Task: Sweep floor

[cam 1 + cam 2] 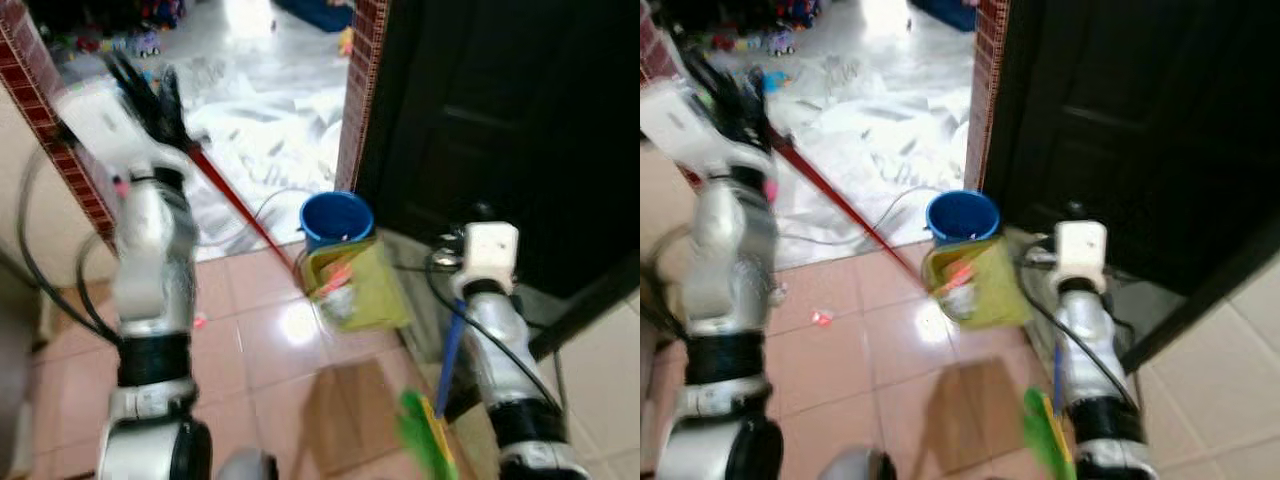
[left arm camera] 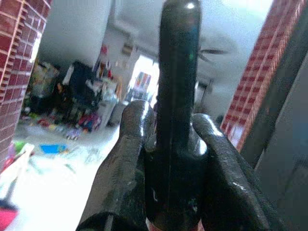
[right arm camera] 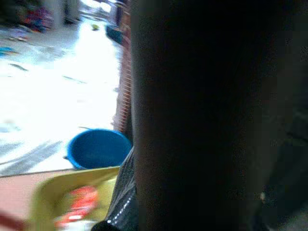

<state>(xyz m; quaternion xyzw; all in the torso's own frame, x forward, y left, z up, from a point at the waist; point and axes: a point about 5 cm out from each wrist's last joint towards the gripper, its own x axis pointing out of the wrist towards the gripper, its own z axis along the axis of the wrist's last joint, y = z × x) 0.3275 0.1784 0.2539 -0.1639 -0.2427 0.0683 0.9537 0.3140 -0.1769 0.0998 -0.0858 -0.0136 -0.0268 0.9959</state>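
Red dustpan handle runs diagonally from the upper left of the frame down toward the centre, its black top end clamped between the fingers of the left gripper (image 1: 150,95); the left wrist view shows both fingers (image 2: 130,163) pressed against the dark grip. The lower end of the handle joins the yellow-green dustpan (image 1: 360,285) at mid-frame, which already holds some orange and pale scraps. Just behind the dustpan stands a blue bucket (image 1: 336,217) against the brick door pillar (image 1: 362,90). The right gripper (image 1: 480,215) sits in the right centre by the dark door; whether its fingers are apart or together I cannot tell. A blue-and-green handle (image 1: 445,385) lies along that arm.

One small pink scrap (image 1: 821,317) lies on the tiled floor (image 1: 260,350) left of centre. The risk, as I judge it, is a wide stroke knocking the bucket or tipping the pan, spilling what is collected.
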